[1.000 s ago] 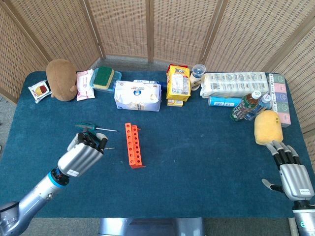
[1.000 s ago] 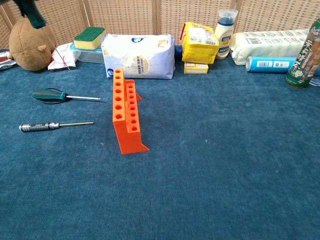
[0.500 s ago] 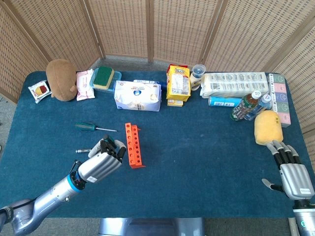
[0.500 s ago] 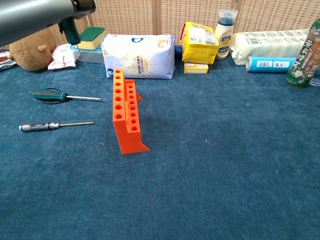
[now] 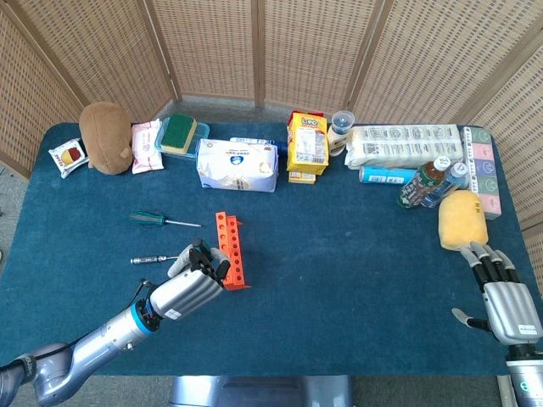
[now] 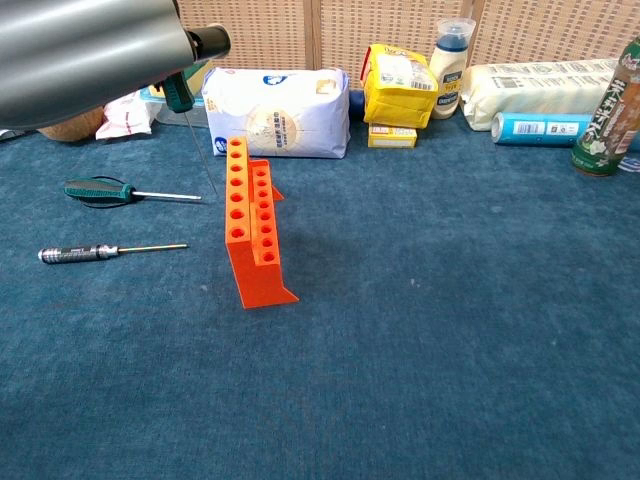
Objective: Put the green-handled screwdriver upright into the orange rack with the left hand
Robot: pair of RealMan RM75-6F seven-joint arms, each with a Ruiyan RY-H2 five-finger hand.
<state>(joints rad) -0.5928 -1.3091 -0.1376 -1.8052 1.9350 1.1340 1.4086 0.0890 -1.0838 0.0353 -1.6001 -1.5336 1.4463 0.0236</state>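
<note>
**While your left hand grips the screwdriver, its tip hangs beside the rack**

Where your left hand point(image 5: 194, 285) closes over the near end of the orange rack point(image 5: 230, 251), you have its fingers curled around a green-handled screwdriver point(image 6: 180, 94). The head view hides that tool behind the knuckles. In the chest view you can see the green handle under the grey forearm, with the thin shaft pointing down and slightly to the right. Its tip is just left of the rack's far holes and is not inside any of them. The rack stands on the blue tablecloth point(image 5: 339, 263) with its two rows of holes facing up.

To the left of the rack you have two more tools lying flat, both with their shafts pointing toward it. A second green-handled screwdriver point(image 6: 100, 190) lies farther back. A dark-handled precision screwdriver point(image 6: 85, 253) lies nearer, close to your left hand.

Your right hand point(image 5: 506, 298) hovers over the near right edge of the table, fingers straight and apart, holding nothing. A yellow sponge point(image 5: 462, 219) lies just beyond its fingertips.

Along the back of the table you have a brown plush toy point(image 5: 105, 136), a white bag point(image 5: 237, 164), a yellow packet point(image 5: 307, 142), a pack of paper rolls point(image 5: 403, 146) and a green bottle point(image 5: 422, 184).
</note>
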